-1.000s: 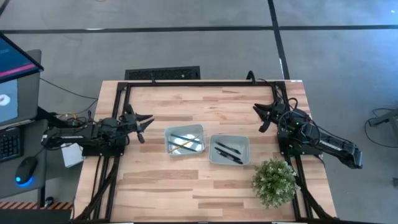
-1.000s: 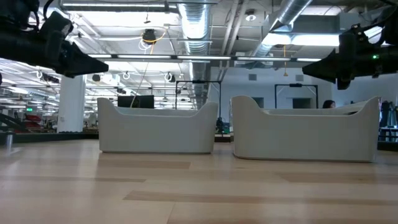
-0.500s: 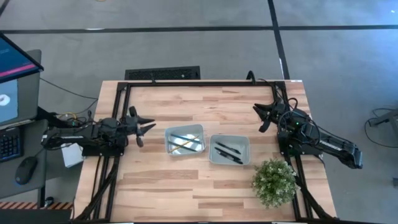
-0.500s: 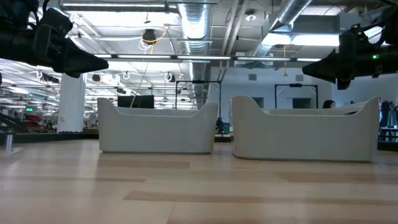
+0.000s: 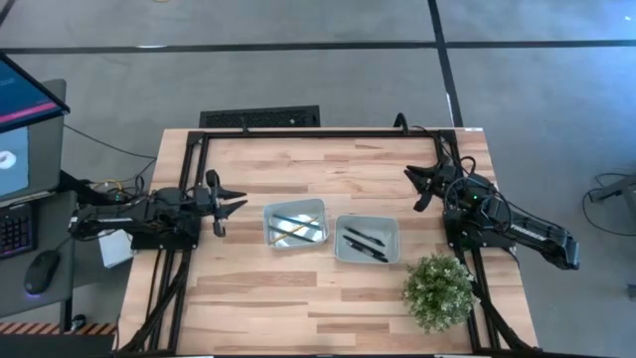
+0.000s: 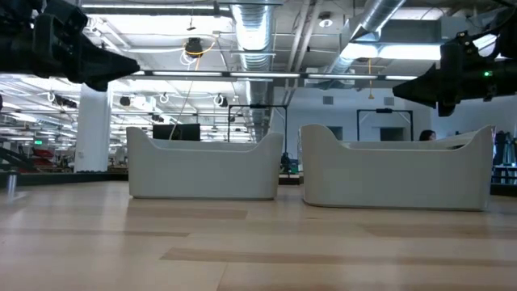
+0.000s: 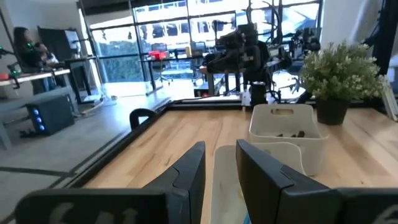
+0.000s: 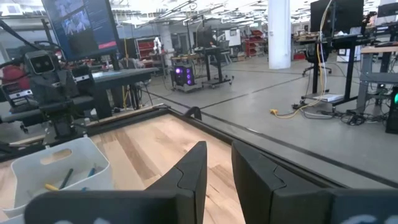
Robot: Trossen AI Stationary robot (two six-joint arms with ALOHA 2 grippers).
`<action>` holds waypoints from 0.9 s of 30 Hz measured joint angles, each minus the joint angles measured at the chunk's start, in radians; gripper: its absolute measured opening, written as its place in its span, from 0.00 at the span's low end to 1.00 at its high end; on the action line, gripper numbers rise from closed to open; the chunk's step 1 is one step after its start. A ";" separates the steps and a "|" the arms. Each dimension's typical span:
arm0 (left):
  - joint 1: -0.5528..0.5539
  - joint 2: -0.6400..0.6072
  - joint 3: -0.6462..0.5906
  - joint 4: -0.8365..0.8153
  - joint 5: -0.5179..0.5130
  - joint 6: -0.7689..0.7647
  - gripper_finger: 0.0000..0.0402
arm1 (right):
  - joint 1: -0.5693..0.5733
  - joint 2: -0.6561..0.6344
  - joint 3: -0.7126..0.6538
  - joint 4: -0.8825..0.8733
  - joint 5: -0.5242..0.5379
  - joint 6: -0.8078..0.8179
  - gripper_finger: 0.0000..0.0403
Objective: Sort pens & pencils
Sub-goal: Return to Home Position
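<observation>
Two pale trays sit side by side mid-table. The left tray holds the pencils, yellow and blue sticks lying on its floor; they show too in the right wrist view. The right tray holds the black pens, lying flat. My left gripper hovers open above the table, left of the pencil tray, pointing at it. My right gripper hovers open near the table's right edge, beyond the pen tray. Neither holds anything.
A potted plant stands at the near right corner, close to the pen tray. Bare wood lies in front of and behind the trays. A black frame runs along the table's far edge. A monitor and mouse sit off the table's left side.
My left gripper has turned about its own axis and risen a little, staying left of the pencil tray. The trays and their contents have kept still.
</observation>
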 joint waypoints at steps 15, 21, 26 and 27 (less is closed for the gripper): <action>0.000 0.005 0.009 -0.128 -0.001 -0.038 0.20 | 0.000 0.000 0.000 0.000 0.000 0.000 0.24; 0.000 0.005 0.009 -0.129 -0.001 -0.039 0.20 | 0.000 0.000 0.000 0.000 0.000 0.000 0.24; 0.000 0.005 0.009 -0.131 -0.002 -0.042 0.20 | 0.000 0.000 0.000 0.000 0.000 0.000 0.24; 0.000 0.005 0.009 -0.131 -0.002 -0.041 0.20 | 0.000 0.000 0.000 0.000 0.000 0.000 0.24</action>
